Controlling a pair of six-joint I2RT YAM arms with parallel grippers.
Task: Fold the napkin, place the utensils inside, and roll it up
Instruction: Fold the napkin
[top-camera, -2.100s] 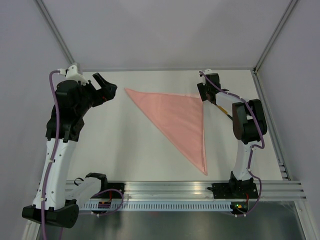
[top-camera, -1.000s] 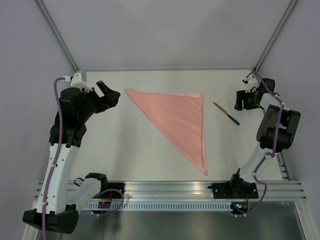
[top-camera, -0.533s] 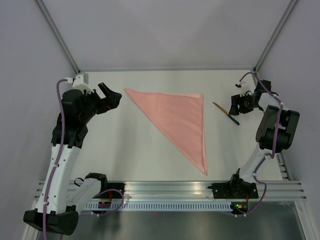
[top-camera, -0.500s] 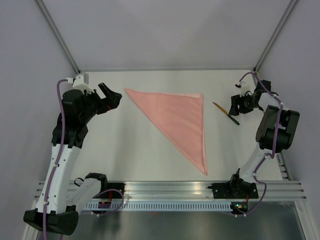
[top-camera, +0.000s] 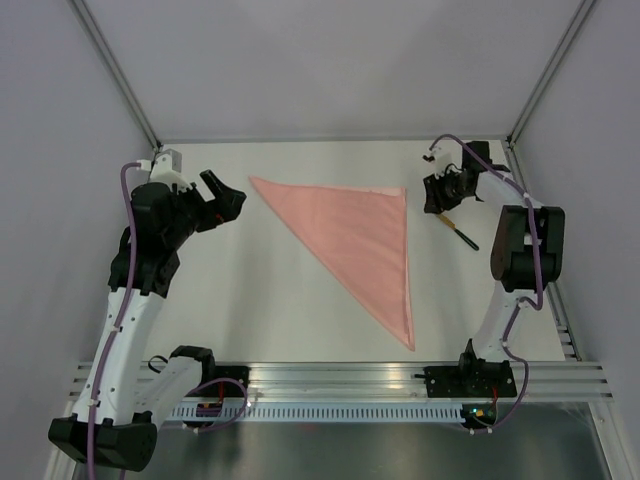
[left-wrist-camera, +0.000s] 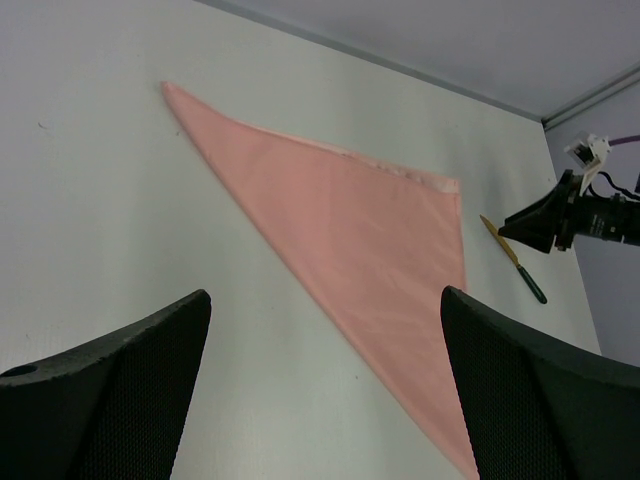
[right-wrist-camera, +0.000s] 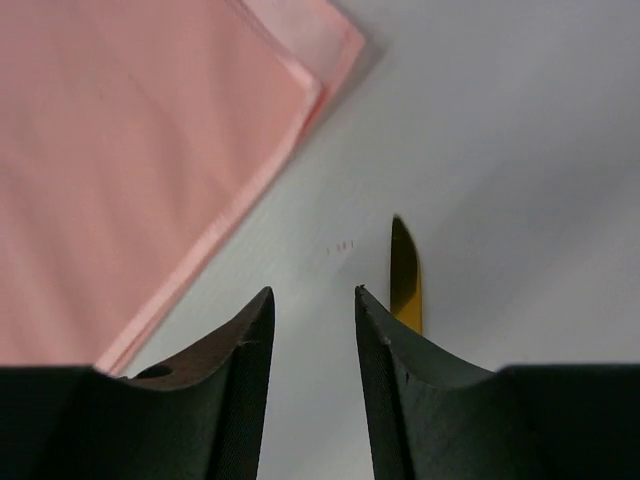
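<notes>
- An aluminium rail with ribbed slots runs along the near edge of the white matte table. Both arm bases are bolted to it, and a small green light glows at the right one.
- The left arm rises from the near left corner on a long white link to bulky black joints, then bends towards the middle. The left gripper hangs above the table, aimed at the napkin's far left corner.
- Its fingers are black with a fine mesh-like texture. They are spread wide, with nothing between them.
- The napkin lies flat in the middle of the table as a pale pink triangle of thin cloth. One sharp point faces the rail, one edge runs along the far side, and another runs down the right.
- At the far right corner two layers sit slightly offset, so the lower one peeps out (clearest from the right wrist).
- The knife lies on the table just right of that corner, apart from the cloth. It is slim and diagonal, with the yellow-gold blade to the far left and the dark handle to the near right.
- The right arm climbs to a black elbow, reaches back, and turns its wrist left. The right gripper is low over the blade end.
- Its smooth black fingers stand a narrow gap apart, pinching nothing. The blade tip shows past one finger, outside the gap, and I cannot tell if they touch.
- Pale grey walls and metal struts close the far side.
</notes>
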